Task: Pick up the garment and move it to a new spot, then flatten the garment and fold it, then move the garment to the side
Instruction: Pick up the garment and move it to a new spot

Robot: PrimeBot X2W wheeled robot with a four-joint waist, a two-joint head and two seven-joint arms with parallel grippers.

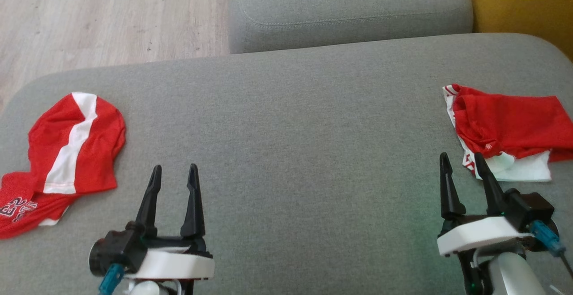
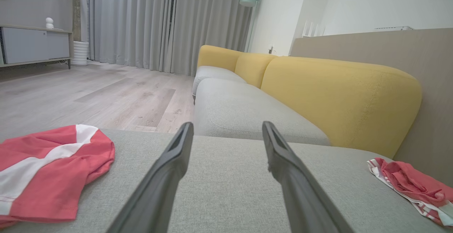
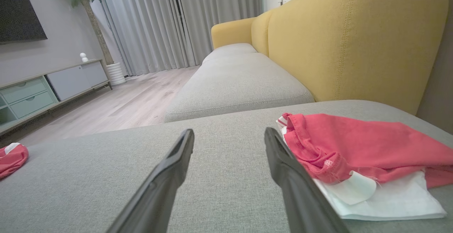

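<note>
Two red garments on one grey sofa seat, striped garment far left, crumpled garment far right, left fingers and right fingers both wide open, holding nothing, right fingers just beside crumpled garment

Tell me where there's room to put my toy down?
The wide middle of the grey fabric cushion, between the red mesh garment with a white stripe and the crumpled red-and-white garment, is bare. Both ends are crowded.
</note>
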